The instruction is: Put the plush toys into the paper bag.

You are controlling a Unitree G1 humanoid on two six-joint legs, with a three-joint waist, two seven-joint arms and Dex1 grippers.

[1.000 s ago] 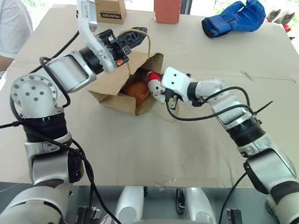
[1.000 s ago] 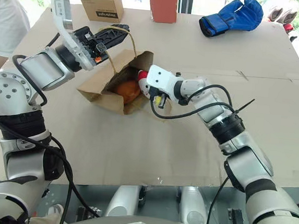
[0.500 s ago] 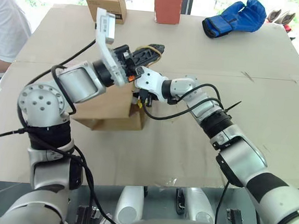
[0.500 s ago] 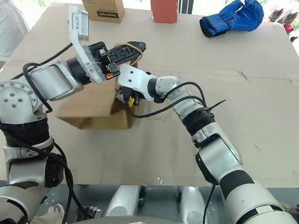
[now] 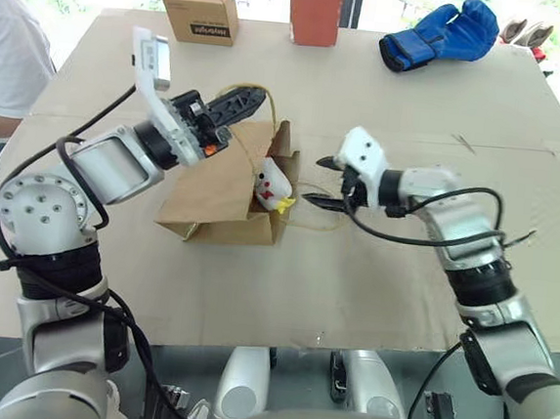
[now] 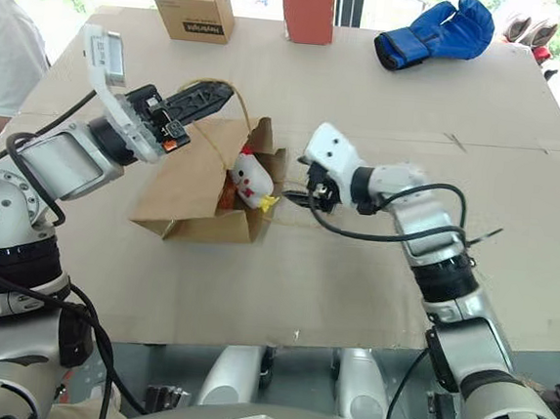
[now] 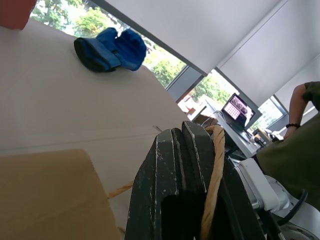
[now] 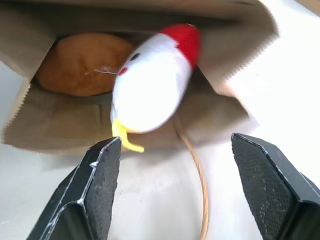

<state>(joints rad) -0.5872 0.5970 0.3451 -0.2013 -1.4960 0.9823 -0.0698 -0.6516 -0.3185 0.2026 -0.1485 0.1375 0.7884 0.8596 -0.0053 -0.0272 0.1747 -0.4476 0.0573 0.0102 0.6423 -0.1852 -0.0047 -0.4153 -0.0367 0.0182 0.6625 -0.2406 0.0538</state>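
The left gripper is clamped shut on one twisted handle of the paper bag, which lies on its side on the worktop. The white chick sits in the bag's mouth, the orange-brown toy deeper inside. Just beside the mouth, the right gripper hangs with jaws spread wide, empty.

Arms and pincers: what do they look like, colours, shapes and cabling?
Both arms are silver-grey rounded segments with black joint bands and loose black cables tied on. The right pincer has a white housing and two black textured fingers. The left pincer is black, scuffed, behind a white bracket.
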